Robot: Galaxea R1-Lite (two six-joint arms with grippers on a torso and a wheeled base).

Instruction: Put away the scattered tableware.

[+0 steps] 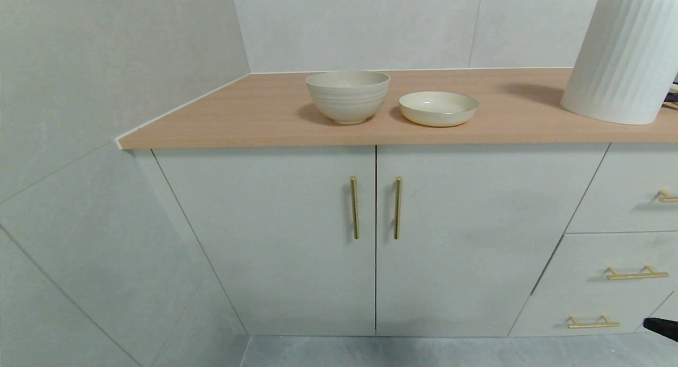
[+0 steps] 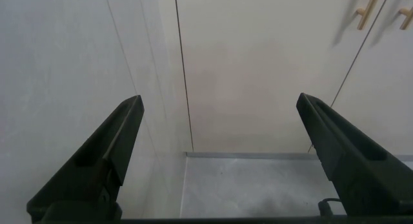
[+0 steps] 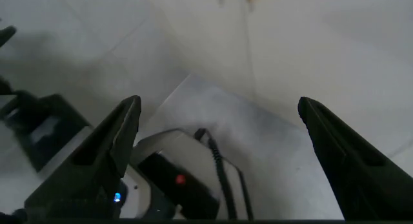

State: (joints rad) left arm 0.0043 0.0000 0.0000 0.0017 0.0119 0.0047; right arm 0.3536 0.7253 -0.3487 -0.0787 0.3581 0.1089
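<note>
A deep cream bowl (image 1: 348, 96) stands on the wooden countertop (image 1: 254, 118), with a shallow cream dish (image 1: 438, 108) just to its right. Below them are two shut cabinet doors (image 1: 275, 234) with vertical gold handles (image 1: 354, 207) side by side. My left gripper (image 2: 219, 108) hangs low, open and empty, facing the base of the cabinet and the floor. My right gripper (image 3: 219, 108) is also open and empty, held low above the floor.
A tall white ribbed container (image 1: 625, 60) stands on the counter's right end. Drawers with gold handles (image 1: 635, 274) lie right of the doors. A tiled wall (image 1: 79, 144) closes the left side. Grey floor (image 1: 424, 351) runs below the cabinet.
</note>
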